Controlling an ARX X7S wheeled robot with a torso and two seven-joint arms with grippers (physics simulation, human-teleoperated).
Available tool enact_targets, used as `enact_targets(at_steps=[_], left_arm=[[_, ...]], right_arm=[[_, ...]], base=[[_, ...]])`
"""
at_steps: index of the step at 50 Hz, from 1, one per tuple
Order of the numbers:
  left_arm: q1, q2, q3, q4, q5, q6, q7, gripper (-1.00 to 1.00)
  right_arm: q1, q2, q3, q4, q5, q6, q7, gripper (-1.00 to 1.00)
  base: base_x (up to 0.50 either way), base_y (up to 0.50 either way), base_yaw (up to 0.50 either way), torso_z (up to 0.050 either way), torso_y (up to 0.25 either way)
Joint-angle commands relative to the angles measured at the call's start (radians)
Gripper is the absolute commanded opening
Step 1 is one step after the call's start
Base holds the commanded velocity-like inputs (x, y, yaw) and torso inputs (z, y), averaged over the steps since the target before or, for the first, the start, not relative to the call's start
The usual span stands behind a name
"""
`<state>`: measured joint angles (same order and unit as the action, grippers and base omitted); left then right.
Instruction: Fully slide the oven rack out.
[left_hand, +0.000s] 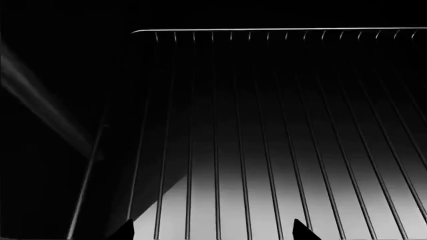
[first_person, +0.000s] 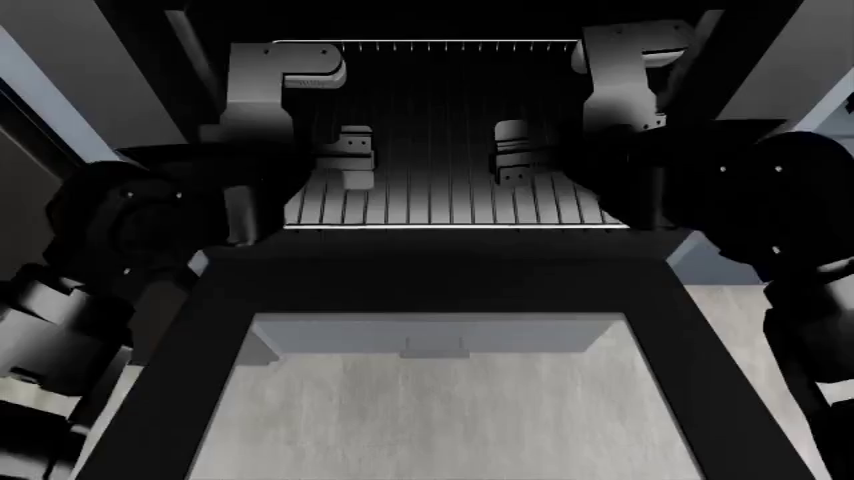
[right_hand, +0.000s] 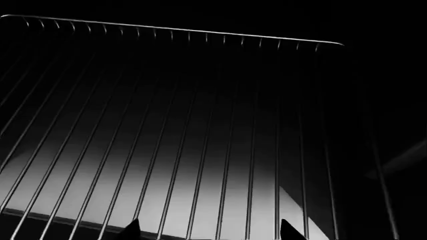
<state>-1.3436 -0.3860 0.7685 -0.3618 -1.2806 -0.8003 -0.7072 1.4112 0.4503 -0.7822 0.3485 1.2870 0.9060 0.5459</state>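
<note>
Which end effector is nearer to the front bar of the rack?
Neither clearly. In the head view the left end effector and the right end effector both sit over the rack, about equally far behind its front bar.

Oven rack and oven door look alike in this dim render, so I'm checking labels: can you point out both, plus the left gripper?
oven rack (first_person: 441, 205): head view, wires near its front edge.
oven door (first_person: 441, 275): head view, dark upper frame of the lowered door.
left gripper (first_person: 354, 160): head view, between its fingers, over the rack.

both arms reach forward side by side, left tool (first_person: 352, 158) and right tool (first_person: 513, 152) open.
</note>
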Motion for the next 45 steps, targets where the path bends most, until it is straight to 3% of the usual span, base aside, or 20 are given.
enact_targets(at_steps=[1,8,18,28,45], left_arm=[[-0.074,0.114,0.075,-0.303,0.127,0.074,0.186,1.0],[-0.088,0.149,0.096,-0.429,0.161,0.108,0.251,1.0],[-0.072,0.139,0.105,-0.425,0.155,0.081,0.25,1.0],[-0.013,0.081,0.106,-0.302,0.122,0.02,0.183,1.0],[0.087,0.027,0.08,-0.23,0.091,0.044,0.148,1.0]], right_arm=[[0.058,-0.135,-0.094,0.303,-0.163,-0.119,-0.203,1.0],[0.074,-0.187,-0.124,0.441,-0.214,-0.175,-0.279,1.0],[0.059,-0.197,-0.137,0.461,-0.222,-0.173,-0.29,1.0],[-0.007,-0.141,-0.122,0.366,-0.181,-0.133,-0.243,1.0],[-0.125,-0.095,-0.095,0.316,-0.151,-0.176,-0.226,1.0]], base=[[0.0,0.0,0.0,0.0,0.0],[0.0,0.0,0.0,0.0,0.0],[0.0,0.0,0.0,0.0,0.0],[0.0,0.0,0.0,0.0,0.0],[0.0,0.0,0.0,0.0,0.0]])
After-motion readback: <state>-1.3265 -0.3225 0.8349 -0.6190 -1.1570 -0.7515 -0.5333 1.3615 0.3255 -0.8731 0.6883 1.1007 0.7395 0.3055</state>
